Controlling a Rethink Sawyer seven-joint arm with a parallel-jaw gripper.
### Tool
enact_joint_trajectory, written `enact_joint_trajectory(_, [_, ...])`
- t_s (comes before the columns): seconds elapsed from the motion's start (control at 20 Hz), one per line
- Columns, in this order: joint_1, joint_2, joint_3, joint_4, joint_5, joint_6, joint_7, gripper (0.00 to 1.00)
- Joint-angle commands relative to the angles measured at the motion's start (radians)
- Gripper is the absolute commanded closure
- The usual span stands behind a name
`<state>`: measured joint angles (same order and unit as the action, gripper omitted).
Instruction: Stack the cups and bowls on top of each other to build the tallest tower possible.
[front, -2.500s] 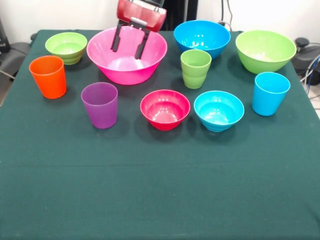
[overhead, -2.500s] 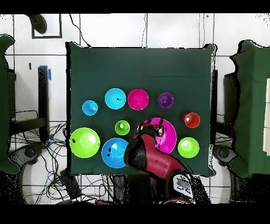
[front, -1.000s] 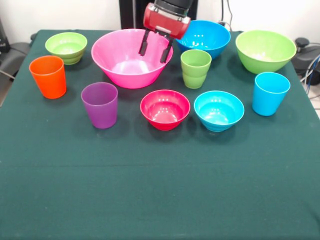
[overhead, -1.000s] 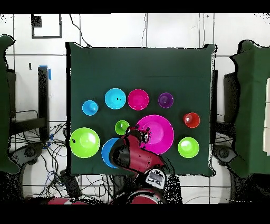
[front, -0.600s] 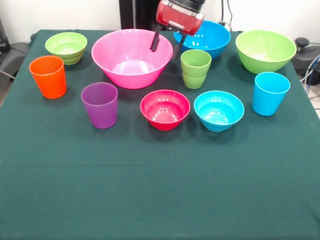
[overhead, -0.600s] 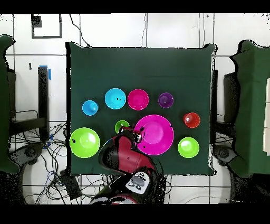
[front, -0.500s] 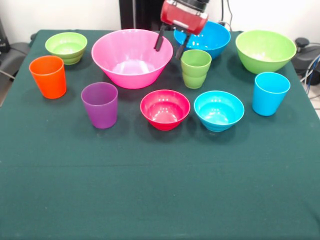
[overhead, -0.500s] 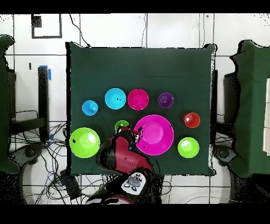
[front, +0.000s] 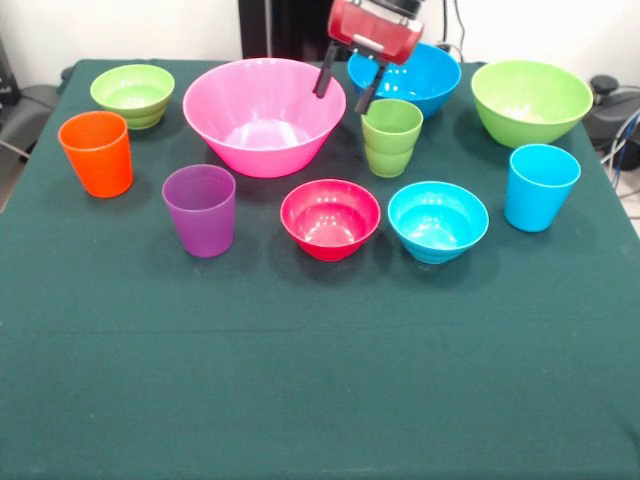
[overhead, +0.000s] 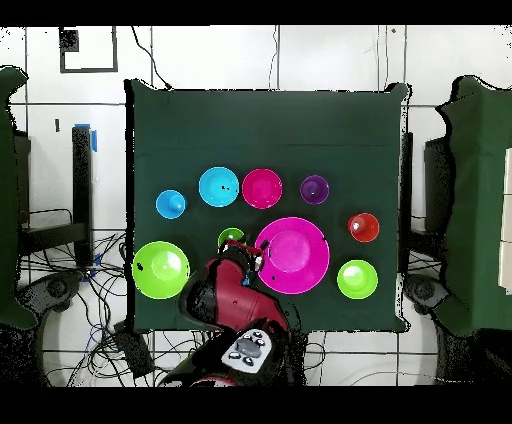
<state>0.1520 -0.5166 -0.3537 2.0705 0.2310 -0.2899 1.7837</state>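
Note:
My gripper (front: 344, 96) is open and empty. It hangs above the gap between the large pink bowl (front: 263, 115) and the medium blue bowl (front: 415, 75), just behind the light green cup (front: 390, 137). In front stand the orange cup (front: 96, 152), purple cup (front: 200, 210), small red bowl (front: 330, 218), small light blue bowl (front: 438, 220) and light blue cup (front: 540, 186). The medium green bowl (front: 530, 100) is at the back right, the small green bowl (front: 132, 93) at the back left. The light green cup is two cups stacked one inside the other. In the overhead view my arm (overhead: 235, 300) hides the blue bowl beside the pink bowl (overhead: 292, 255).
The dark green cloth (front: 320, 380) stretches wide in front of the row of cups and bowls. Cables and table legs lie on the floor around the table in the overhead view.
My gripper has moved out of the pink bowl to the right in the front view, towards the blue bowl. The pink bowl has shifted a little to the right.

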Motion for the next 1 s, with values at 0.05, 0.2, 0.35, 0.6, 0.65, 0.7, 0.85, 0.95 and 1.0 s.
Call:
enact_joint_trajectory(0.05, [-0.160, 0.108, 0.152, -0.027, -0.133, -0.039, 0.157, 0.00])
enact_joint_trajectory(0.2, [-0.155, 0.156, 0.138, -0.041, -0.158, -0.118, 0.166, 0.00])
enact_joint_trajectory(0.35, [-0.133, 0.171, 0.114, -0.041, -0.157, -0.128, 0.155, 0.00])
enact_joint_trajectory(0.6, [-0.117, 0.182, 0.088, -0.077, -0.150, -0.113, 0.118, 0.00])
enact_joint_trajectory(0.65, [-0.108, 0.181, 0.083, -0.077, -0.143, -0.110, 0.118, 0.00])
enact_joint_trajectory(0.7, [-0.098, 0.181, 0.075, -0.077, -0.137, -0.112, 0.116, 0.00])
enact_joint_trajectory(0.85, [-0.075, 0.169, 0.050, -0.079, -0.122, -0.090, 0.108, 0.00])
enact_joint_trajectory(0.95, [-0.068, 0.145, 0.048, -0.079, -0.111, -0.021, 0.098, 0.00])
enact_joint_trajectory(1.0, [-0.066, 0.121, 0.049, -0.081, -0.111, 0.036, 0.084, 0.00])
